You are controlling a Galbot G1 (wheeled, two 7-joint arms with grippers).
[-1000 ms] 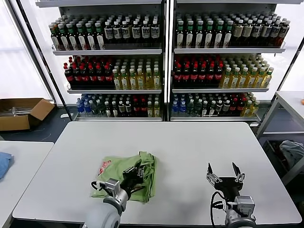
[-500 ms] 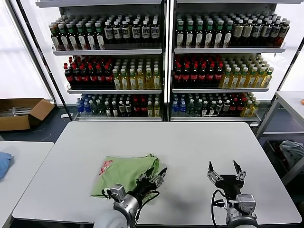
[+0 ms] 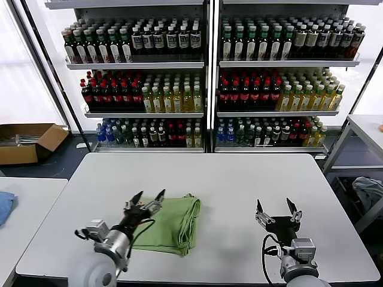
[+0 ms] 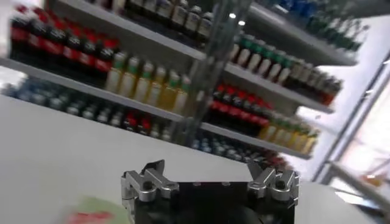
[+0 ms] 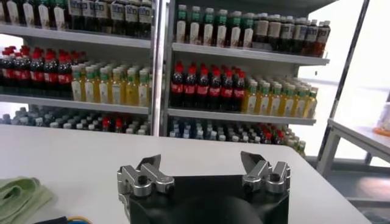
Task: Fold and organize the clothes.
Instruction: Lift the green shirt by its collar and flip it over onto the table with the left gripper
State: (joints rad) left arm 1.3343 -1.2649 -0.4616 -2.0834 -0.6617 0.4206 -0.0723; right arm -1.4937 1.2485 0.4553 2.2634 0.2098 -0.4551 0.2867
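The clothes, one light green polo shirt [image 3: 173,222], lie folded flat on the white table [image 3: 239,179], left of centre near the front edge. My left gripper [image 3: 148,195] hangs open and empty over the shirt's left part, its arm covering that side. In the left wrist view the left gripper [image 4: 207,167] has its jaws spread wide, with a bit of the shirt and its red print [image 4: 85,217] below. My right gripper [image 3: 274,204] stands open and empty over bare table to the right of the shirt. The right wrist view shows the right gripper [image 5: 200,161] and the shirt's edge [image 5: 18,198].
Tall shelves of bottles [image 3: 203,78] stand behind the table. A blue cloth [image 3: 5,206] lies on a side table at the left, with a cardboard box [image 3: 27,142] on the floor behind it. A grey-white bundle of cloth [image 3: 368,191] sits at the right.
My left gripper has opened and let go of the shirt, swung out to its right edge, then back over its left part. The shirt now lies flat. The right gripper barely moved.
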